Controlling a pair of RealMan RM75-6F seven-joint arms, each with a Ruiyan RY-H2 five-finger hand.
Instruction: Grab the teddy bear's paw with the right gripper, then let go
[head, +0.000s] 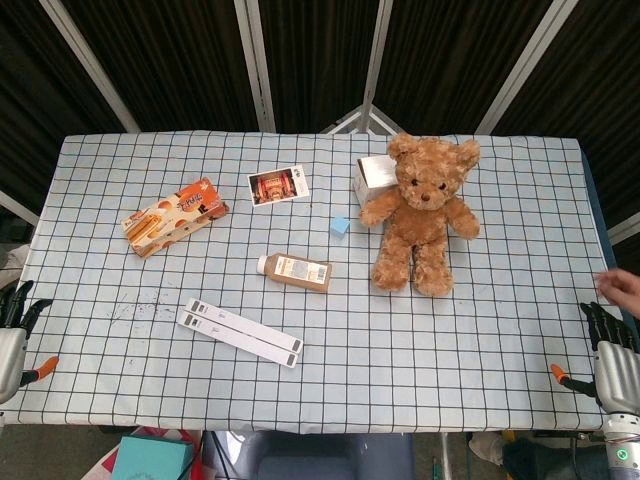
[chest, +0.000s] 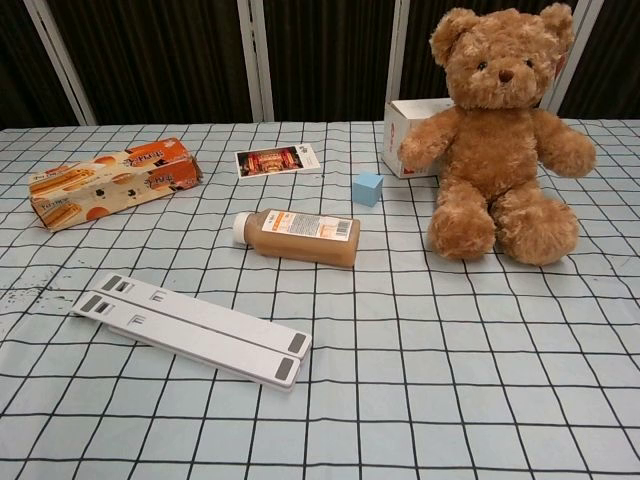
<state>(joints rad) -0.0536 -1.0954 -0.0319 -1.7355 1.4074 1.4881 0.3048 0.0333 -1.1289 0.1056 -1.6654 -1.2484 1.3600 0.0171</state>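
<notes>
A brown teddy bear (head: 423, 213) sits upright on the checked tablecloth at the right of centre, also plain in the chest view (chest: 500, 140). Its arms spread out sideways, one paw (head: 467, 227) on the robot's right side and the other paw (head: 371, 214) towards the middle. My right hand (head: 610, 348) lies at the table's near right corner, far from the bear, fingers apart and holding nothing. At the near left corner my left hand (head: 12, 330) rests the same way, empty. Neither hand shows in the chest view.
A white box (head: 372, 175) stands behind the bear and a small blue cube (head: 340, 226) lies beside it. Further left are a brown bottle (head: 295, 271), a photo card (head: 278, 186), an orange snack box (head: 175, 215) and two white strips (head: 240, 332). A person's hand (head: 620, 288) shows at the right edge.
</notes>
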